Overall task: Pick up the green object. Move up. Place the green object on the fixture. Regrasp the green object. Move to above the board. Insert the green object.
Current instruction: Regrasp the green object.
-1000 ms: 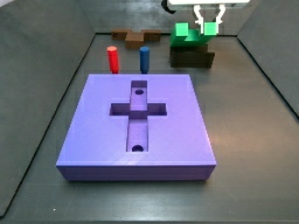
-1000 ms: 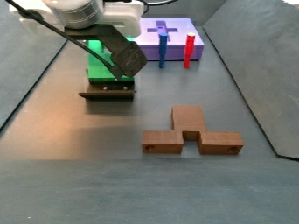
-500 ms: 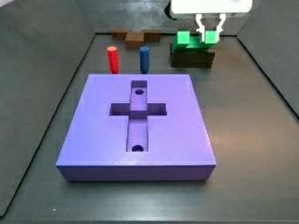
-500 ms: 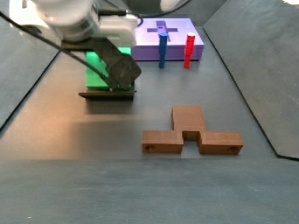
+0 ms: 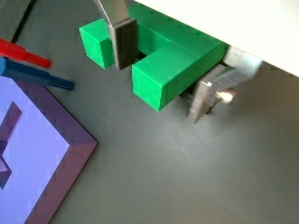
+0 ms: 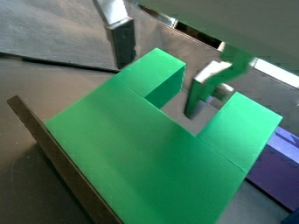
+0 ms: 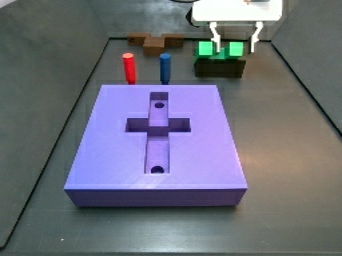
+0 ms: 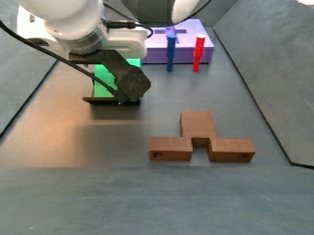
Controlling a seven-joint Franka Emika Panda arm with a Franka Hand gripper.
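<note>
Gripper (image 5: 163, 66) low over the fixture (image 7: 221, 68) at the far end of the table, jaws spread, 2 fingers straddling 1 arm of the green object (image 5: 149, 58); contact not clear. Piece sits on the fixture, notch facing out. Looks rigid, light, smooth-faced, likely slippery. Best hold: flat parallel faces of an arm. Board (image 7: 158, 143) well apart.

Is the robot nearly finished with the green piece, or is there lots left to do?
About halfway. The green object already sits on the fixture, so picking it up and placing it look done. Right now the pincer is down at the piece, one finger in its notch, apparently releasing it. Still left: carrying it above the board, whose cross-shaped recess is empty, and inserting it.
</note>
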